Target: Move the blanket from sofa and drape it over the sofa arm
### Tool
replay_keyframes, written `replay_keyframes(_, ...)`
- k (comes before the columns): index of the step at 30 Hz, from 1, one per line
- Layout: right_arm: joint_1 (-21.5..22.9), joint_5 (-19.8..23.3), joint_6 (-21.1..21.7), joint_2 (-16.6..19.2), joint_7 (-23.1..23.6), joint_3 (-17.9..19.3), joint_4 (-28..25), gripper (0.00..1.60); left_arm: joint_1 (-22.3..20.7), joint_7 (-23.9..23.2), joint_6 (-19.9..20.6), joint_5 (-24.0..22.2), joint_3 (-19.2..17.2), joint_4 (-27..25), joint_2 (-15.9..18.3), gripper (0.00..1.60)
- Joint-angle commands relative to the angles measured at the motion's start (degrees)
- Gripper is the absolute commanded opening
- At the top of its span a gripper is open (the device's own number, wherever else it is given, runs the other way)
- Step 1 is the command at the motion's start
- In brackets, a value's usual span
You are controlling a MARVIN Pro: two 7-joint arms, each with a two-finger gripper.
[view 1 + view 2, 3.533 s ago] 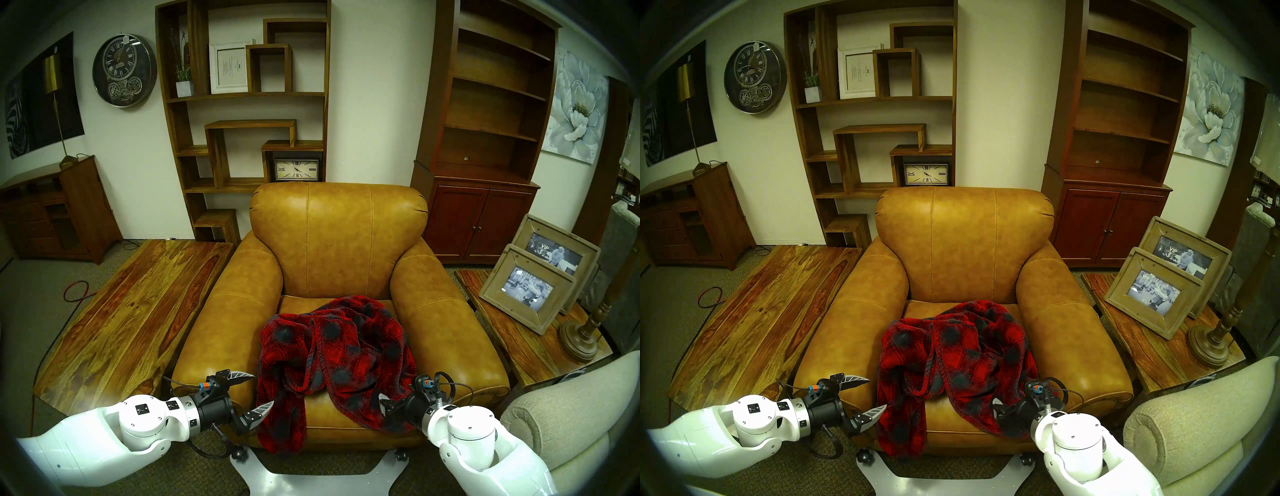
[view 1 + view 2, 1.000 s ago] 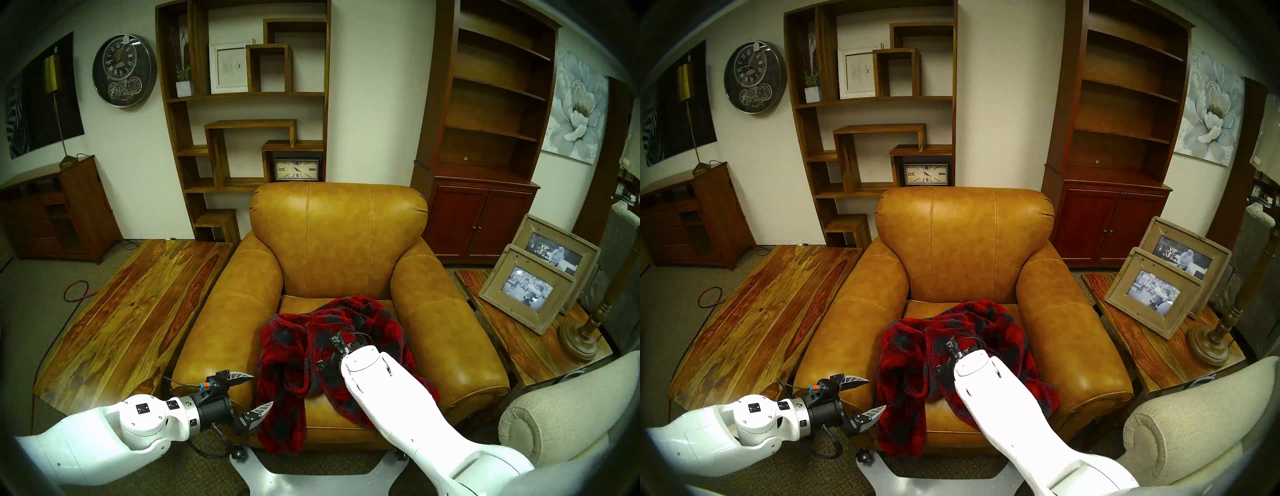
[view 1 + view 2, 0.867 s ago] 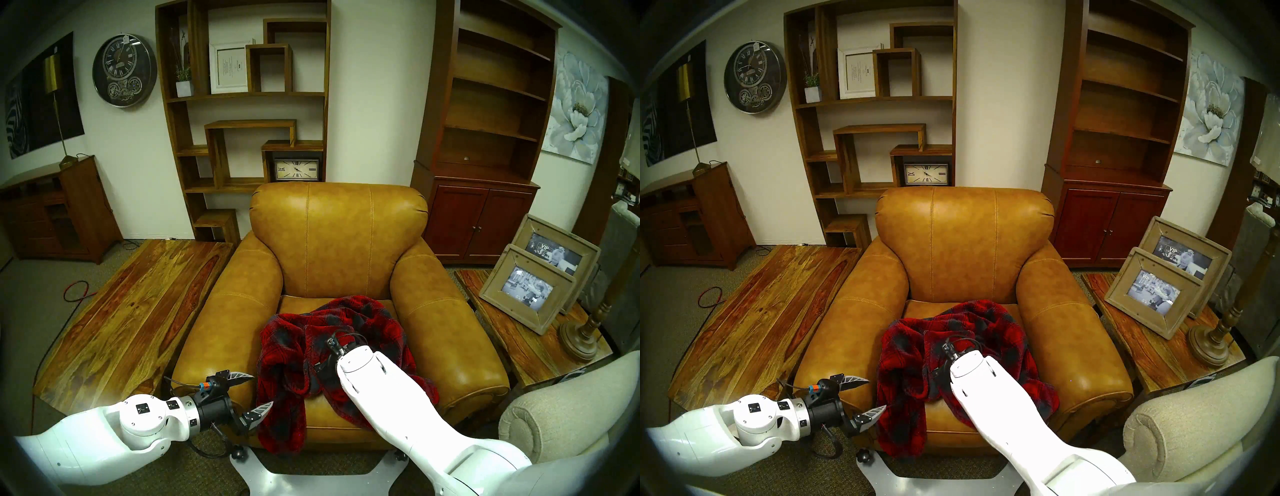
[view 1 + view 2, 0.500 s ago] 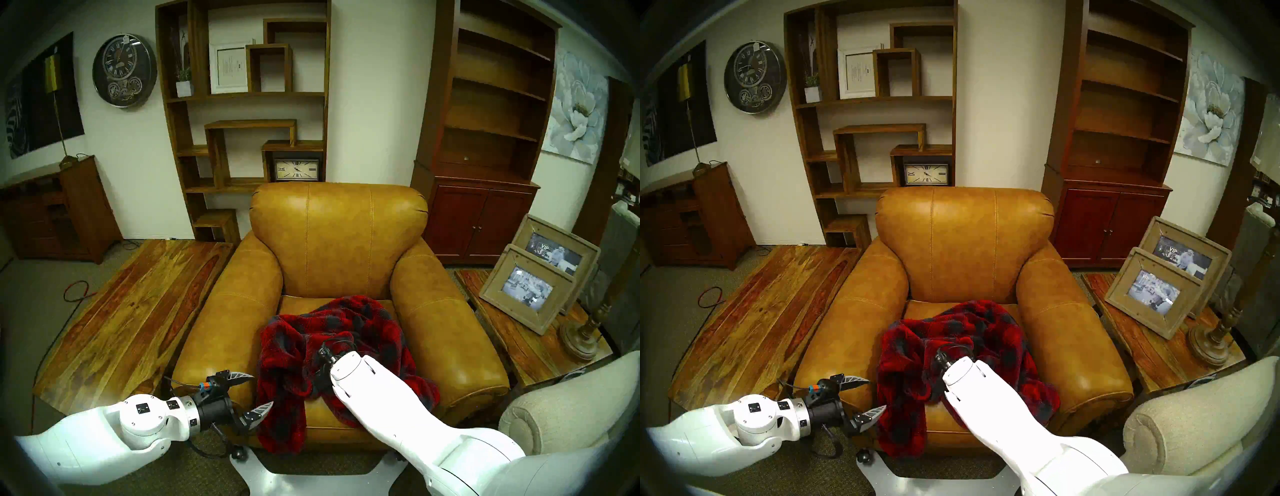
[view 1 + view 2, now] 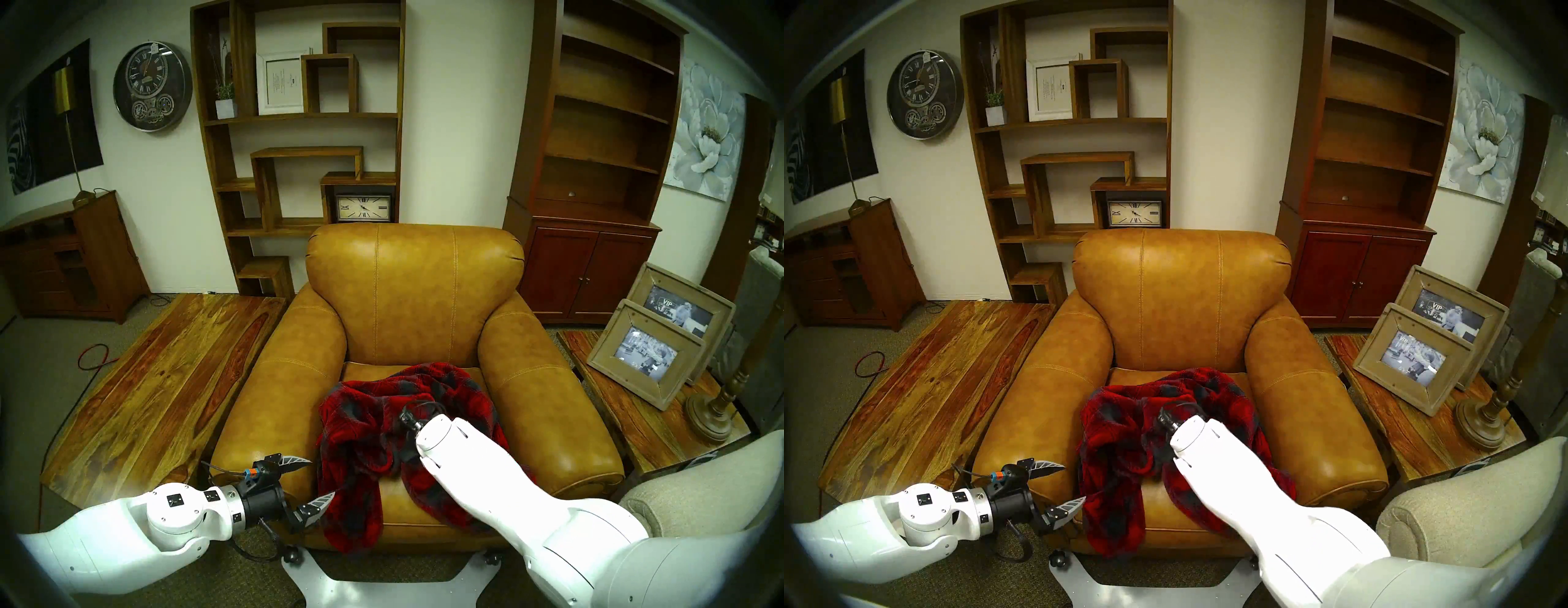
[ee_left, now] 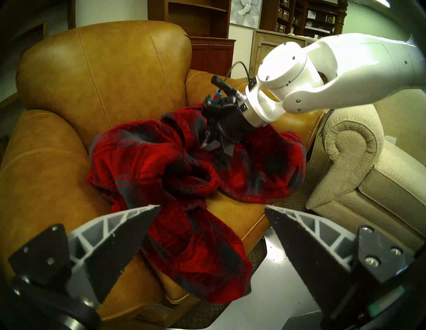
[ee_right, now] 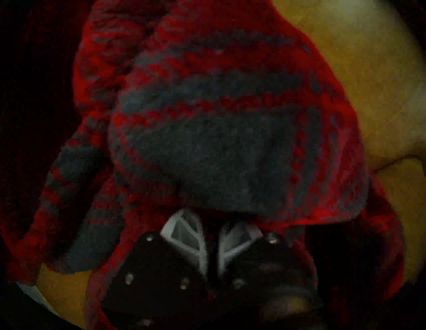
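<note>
The red-and-black plaid blanket (image 5: 360, 424) lies bunched on the seat of the tan leather sofa (image 5: 415, 288), with one tail hanging over the seat's front edge. My right gripper (image 6: 221, 154) reaches down into the middle of the blanket (image 6: 143, 161). In the right wrist view its fingers (image 7: 182, 230) are pressed together with a blanket fold (image 7: 207, 138) covering the tips. The sofa arm (image 5: 547, 407) at the right is bare. My left gripper (image 5: 323, 476) is open and empty by the seat's front left corner, beside the hanging tail.
A beige fabric scroll arm (image 5: 679, 501) stands close to the right of the sofa. A side table holds picture frames (image 5: 645, 352) and a lamp base (image 5: 708, 416). A wooden table (image 5: 161, 382) stands to the left. My base plate (image 5: 382, 590) is in front.
My right arm came from the seat's front right edge onto the blanket's middle and shut on a fold. It has since pulled slightly up and right; the hanging tail shifted right. The left arm stayed still.
</note>
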Motion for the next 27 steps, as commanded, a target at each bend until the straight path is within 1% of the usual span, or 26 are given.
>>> replay_keyframes(1, 5.34, -2.55, -1.57, 5.56, 0.93, 4.65, -5.55, 0.0, -0.14, -0.03, -0.16, 0.0, -0.05, -0.41, -0.08, 1.6)
replay_keyframes(2, 5.34, -2.55, -1.57, 5.56, 0.93, 4.65, -5.55, 0.0, -0.14, -0.03, -0.16, 0.0, -0.05, -0.41, -0.08, 1.6)
replay_keyframes(3, 7.06, -2.21, -1.1, 7.52, 2.14, 4.28, -7.3, 0.0, -0.15, -0.03, -0.16, -0.01, -0.03, -0.39, -0.07, 1.6)
replay_keyframes(4, 6.66, -2.63, -1.12, 7.33, 2.16, 5.08, -7.24, 0.0, -0.17, -0.03, -0.15, -0.02, -0.02, -0.39, -0.06, 1.6)
replay_keyframes(5, 7.97, -2.68, -0.81, 8.93, 3.08, 5.01, -7.67, 0.0, -0.18, -0.02, -0.15, -0.03, 0.01, -0.37, -0.06, 1.6)
replay_keyframes(6, 7.75, -2.93, -0.71, 9.04, 3.5, 5.97, -8.25, 0.0, -0.2, -0.02, -0.15, -0.04, 0.03, -0.36, -0.05, 1.6)
replay_keyframes(7, 8.62, -3.5, -0.42, 10.46, 4.64, 7.02, -8.69, 0.0, -0.23, -0.02, -0.15, -0.05, 0.06, -0.36, -0.04, 1.6)
replay_keyframes(8, 8.62, -3.5, -0.42, 10.46, 4.64, 7.02, -8.69, 0.0, -0.23, -0.02, -0.15, -0.05, 0.06, -0.36, -0.04, 1.6)
replay_keyframes(9, 9.45, -3.97, -0.26, 11.77, 5.56, 8.47, -8.99, 0.0, -0.25, -0.01, -0.15, -0.06, 0.09, -0.36, -0.03, 1.6)
replay_keyframes(11, 10.32, -4.39, -0.2, 13.15, 6.64, 10.14, -9.55, 0.0, -0.28, 0.0, -0.16, -0.07, 0.12, -0.36, -0.01, 1.6)
replay_keyframes(12, 10.32, -4.39, -0.2, 13.15, 6.64, 10.14, -9.55, 0.0, -0.28, 0.0, -0.16, -0.07, 0.12, -0.36, -0.01, 1.6)
replay_keyframes(14, 11.55, -4.76, -0.09, 14.81, 7.46, 11.25, -9.46, 0.0, -0.3, 0.0, -0.16, -0.08, 0.15, -0.36, 0.0, 1.6)
replay_keyframes(16, 11.55, -5.26, 0.02, 15.27, 8.3, 13.38, -9.61, 0.0, -0.32, 0.01, -0.17, -0.09, 0.17, -0.37, 0.01, 1.6)
replay_keyframes(17, 12.49, -5.41, 0.18, 16.49, 8.99, 13.89, -9.17, 0.0, -0.34, 0.01, -0.17, -0.1, 0.19, -0.37, 0.02, 1.6)
replay_keyframes(19, 12.7, -5.97, 0.42, 17.9, 9.89, 15.59, -8.79, 0.0, -0.37, 0.02, -0.17, -0.11, 0.23, -0.37, 0.03, 1.6)
replay_keyframes(21, 12.98, -6.38, 0.59, 18.32, 10.75, 17.85, -8.27, 0.0, -0.39, 0.03, -0.17, -0.12, 0.26, -0.36, 0.04, 1.6)
replay_keyframes(23, 13.27, -6.89, 0.75, 20.38, 11.67, 19.65, -8.2, 0.0, -0.42, 0.04, -0.17, -0.14, 0.29, -0.35, 0.05, 1.6)
replay_keyframes(25, 13.81, -7.65, 1.14, 20.79, 12.34, 22.15, -7.96, 0.0, -0.44, 0.04, -0.17, -0.15, 0.32, -0.35, 0.06, 1.6)
replay_keyframes(26, 13.94, -7.83, 1.27, 22.11, 12.87, 22.75, -8.07, 0.0, -0.45, 0.05, -0.17, -0.15, 0.33, -0.34, 0.07, 1.6)
replay_keyframes(27, 14.09, -8.08, 1.48, 22.23, 13.03, 23.75, -7.78, 0.0, -0.46, 0.05, -0.17, -0.16, 0.34, -0.34, 0.07, 1.6)
